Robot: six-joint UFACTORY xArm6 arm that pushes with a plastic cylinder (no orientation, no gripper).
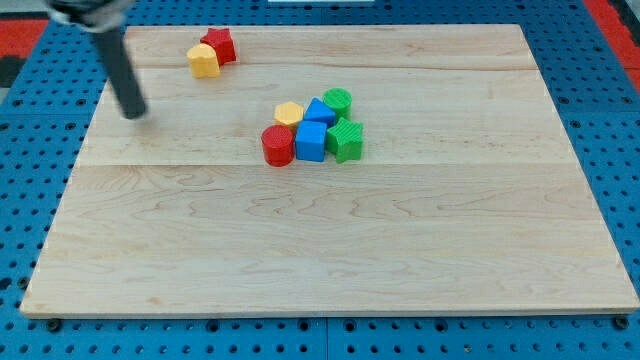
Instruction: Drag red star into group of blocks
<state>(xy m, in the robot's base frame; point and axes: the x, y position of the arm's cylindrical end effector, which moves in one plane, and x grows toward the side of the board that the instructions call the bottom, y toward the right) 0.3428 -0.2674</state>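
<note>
While rod stands at view's upper left, tip down on counter, near its left edge. No gripper on this arm, so no open or closed state to tell.

Red star near counter's top edge, left of centre, touching yellow block at its lower left. Yellow block's shape unclear, rounded at one end. Pair well apart from tip: up and to view's right of it.

Group of six near counter's middle, slightly toward top:
- yellow hexagon at upper left
- blue block beside it, shape hard to read
- green cylinder at upper right
- red cylinder at lower left
- blue cube in front middle
- green block at lower right, ridged, shape uncertain

All six packed close, neighbours touching or nearly so.

Red star well apart from group, up and to view's left of it. Tip to left of group, roughly level with its top row, not touching any block.

Blue pegboard surrounds counter.
</note>
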